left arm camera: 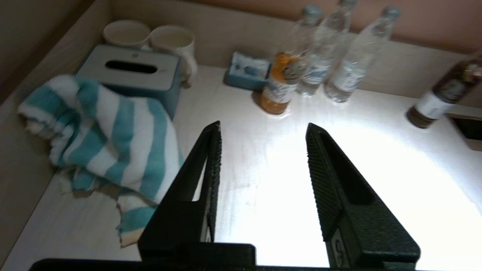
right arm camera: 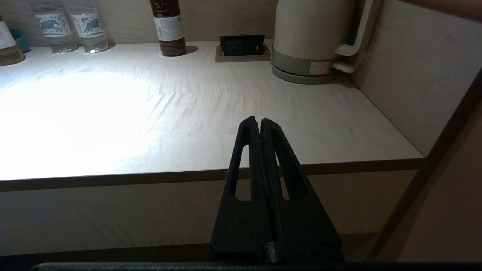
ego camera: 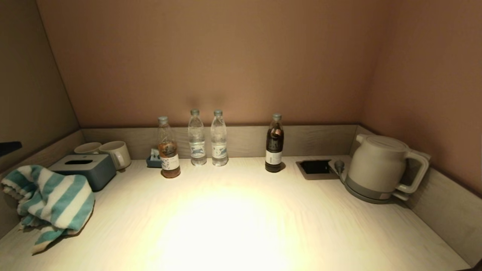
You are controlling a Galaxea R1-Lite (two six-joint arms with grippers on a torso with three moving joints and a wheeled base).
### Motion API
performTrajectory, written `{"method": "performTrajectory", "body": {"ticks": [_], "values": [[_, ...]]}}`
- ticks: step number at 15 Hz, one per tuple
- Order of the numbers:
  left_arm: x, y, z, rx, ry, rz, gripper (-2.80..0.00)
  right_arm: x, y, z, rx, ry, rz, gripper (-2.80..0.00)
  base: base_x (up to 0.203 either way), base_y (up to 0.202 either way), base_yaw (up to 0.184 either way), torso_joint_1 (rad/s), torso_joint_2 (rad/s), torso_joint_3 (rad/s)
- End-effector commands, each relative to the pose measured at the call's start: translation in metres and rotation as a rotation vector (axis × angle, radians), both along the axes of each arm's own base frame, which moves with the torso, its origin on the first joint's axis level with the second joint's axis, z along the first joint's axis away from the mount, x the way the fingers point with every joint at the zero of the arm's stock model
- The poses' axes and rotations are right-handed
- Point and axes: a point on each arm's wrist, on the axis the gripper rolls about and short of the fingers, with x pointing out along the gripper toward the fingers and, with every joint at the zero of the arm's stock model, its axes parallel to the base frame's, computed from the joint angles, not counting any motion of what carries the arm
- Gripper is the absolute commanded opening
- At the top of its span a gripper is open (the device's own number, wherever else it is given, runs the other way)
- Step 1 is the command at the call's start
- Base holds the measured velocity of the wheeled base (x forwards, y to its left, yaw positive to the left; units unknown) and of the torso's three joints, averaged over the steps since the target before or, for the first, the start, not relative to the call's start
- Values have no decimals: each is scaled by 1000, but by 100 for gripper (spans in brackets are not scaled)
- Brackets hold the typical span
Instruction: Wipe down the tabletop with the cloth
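The teal and white striped cloth [ego camera: 49,201] lies bunched at the far left of the tabletop [ego camera: 241,222], draped against the left rim and the grey-blue tissue box [ego camera: 84,169]. It also shows in the left wrist view [left arm camera: 105,139]. My left gripper [left arm camera: 263,128] is open and empty, held above the tabletop to the right of the cloth. My right gripper [right arm camera: 260,121] is shut and empty, parked off the front edge near the right end. Only the tip of my left gripper shows in the head view.
Two mugs [ego camera: 113,152] stand behind the tissue box. Several bottles [ego camera: 205,139] line the back rim, with a small blue tray [ego camera: 153,160]. A black recess [ego camera: 315,166] and a cream kettle [ego camera: 380,167] sit at the back right.
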Motion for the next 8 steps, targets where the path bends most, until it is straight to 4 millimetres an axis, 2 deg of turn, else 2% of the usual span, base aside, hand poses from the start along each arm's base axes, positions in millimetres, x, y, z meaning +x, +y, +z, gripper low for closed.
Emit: {"method": "performTrajectory", "body": {"ticks": [1, 8], "values": [[-45, -8, 10, 27, -159, -77, -280, 0, 0, 0, 0, 0, 1, -280, 0, 0, 0, 0, 0, 0], [-95, -16, 23, 73, -357, -124, -280, 0, 0, 0, 0, 0, -1, -280, 0, 0, 0, 0, 0, 0]]}}
